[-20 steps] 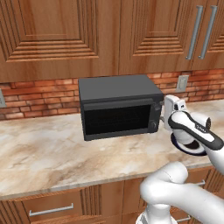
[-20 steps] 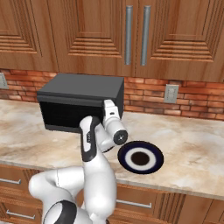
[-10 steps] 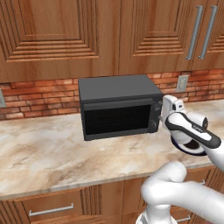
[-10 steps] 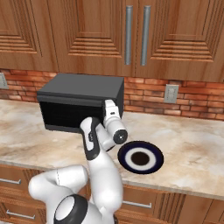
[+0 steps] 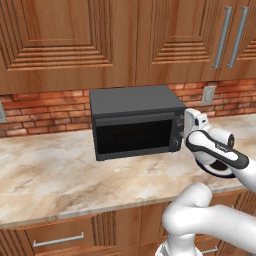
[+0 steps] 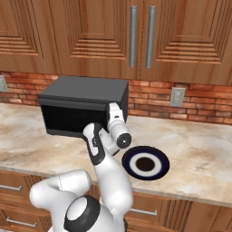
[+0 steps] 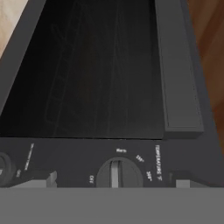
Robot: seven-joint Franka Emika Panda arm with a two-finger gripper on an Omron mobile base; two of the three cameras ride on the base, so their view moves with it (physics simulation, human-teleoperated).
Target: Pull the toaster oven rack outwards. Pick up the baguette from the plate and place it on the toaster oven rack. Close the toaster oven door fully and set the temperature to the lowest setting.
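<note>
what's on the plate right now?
The plate shows a dark rim and bare centre in the right base view, no baguette on it. In the left base view the arm covers most of it.

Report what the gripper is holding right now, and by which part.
Nothing is held. The gripper is open at the toaster oven control strip, its fingertips either side of the temperature knob, not clamped on it.
</note>
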